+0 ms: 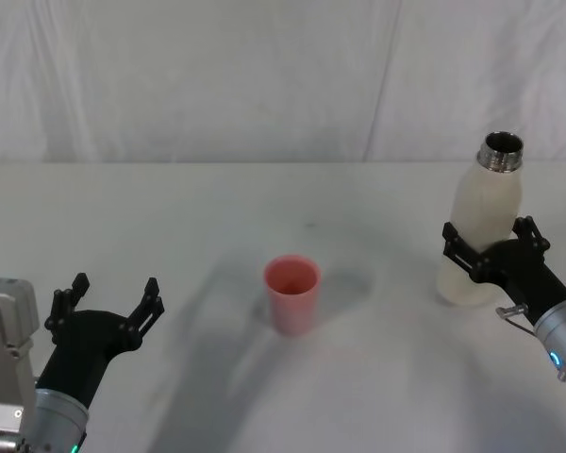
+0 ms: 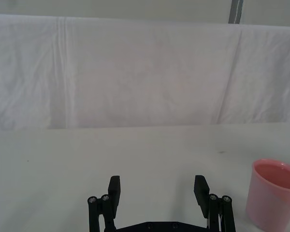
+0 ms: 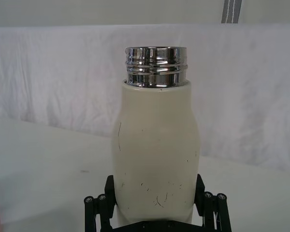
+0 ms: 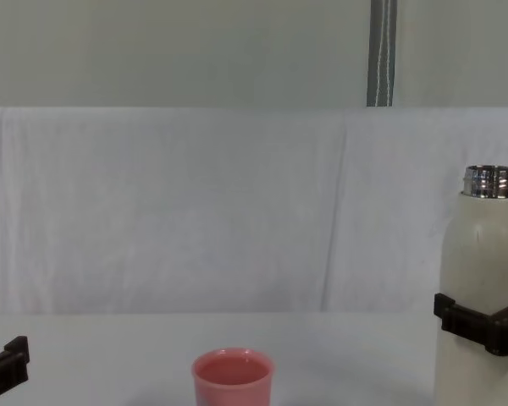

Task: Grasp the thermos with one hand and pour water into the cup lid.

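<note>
The cream-white thermos [image 1: 481, 231] stands upright at the table's right side, its silver neck [image 3: 156, 66] uncapped. My right gripper [image 1: 491, 247] grips its lower body, a black finger pressed flat against each side [image 3: 109, 189], so it is shut on the thermos [image 4: 478, 279]. The pink cup lid [image 1: 291, 293] stands at the table's middle, well left of the thermos; its inside looks pinkish and I cannot make out water [image 2: 275, 175]. My left gripper [image 1: 108, 300] rests low at the near left, open and empty, with the cup lid [image 2: 273, 195] to its right.
A white cloth covers the table [image 1: 170, 217] and hangs as a backdrop [image 4: 195, 211] behind it. A grey pole [image 4: 381, 51] rises behind the backdrop.
</note>
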Motion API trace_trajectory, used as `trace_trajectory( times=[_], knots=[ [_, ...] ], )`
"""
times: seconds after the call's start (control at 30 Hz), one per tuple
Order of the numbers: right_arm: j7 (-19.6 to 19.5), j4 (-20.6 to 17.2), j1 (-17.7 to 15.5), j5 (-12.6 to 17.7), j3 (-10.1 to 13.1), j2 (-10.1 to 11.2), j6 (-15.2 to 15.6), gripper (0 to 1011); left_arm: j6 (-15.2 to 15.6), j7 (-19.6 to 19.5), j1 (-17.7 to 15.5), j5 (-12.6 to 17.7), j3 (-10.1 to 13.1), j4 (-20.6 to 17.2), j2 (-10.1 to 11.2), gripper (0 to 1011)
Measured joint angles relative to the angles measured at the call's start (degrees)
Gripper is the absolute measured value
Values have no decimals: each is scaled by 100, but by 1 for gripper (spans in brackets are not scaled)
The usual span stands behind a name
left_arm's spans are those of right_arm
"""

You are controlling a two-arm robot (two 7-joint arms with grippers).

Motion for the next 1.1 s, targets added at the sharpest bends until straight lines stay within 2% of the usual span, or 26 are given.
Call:
trace_trajectory(
  times=[1.1],
  knots=[
    [-64,111,-36,-14,63,-36,-4,952,0,0,0,0,0,0,0,1001]
  ],
)
